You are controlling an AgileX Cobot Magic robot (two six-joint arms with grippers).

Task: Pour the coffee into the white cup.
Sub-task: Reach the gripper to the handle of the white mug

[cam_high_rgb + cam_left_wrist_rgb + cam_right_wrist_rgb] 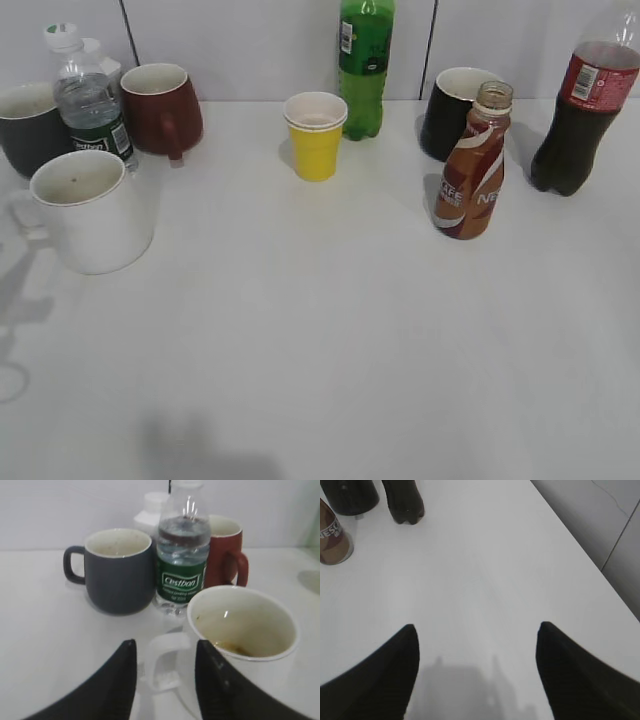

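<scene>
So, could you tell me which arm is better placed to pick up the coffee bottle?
Right. The coffee bottle stands on the right side, ahead of the open right gripper.

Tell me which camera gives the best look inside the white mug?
The left wrist view: it looks down into the white mug from close by, showing brownish residue at the bottom and its handle between the left gripper fingers. The exterior view shows the mug whole, but smaller and its interior less clearly. The right wrist view misses it.
</scene>
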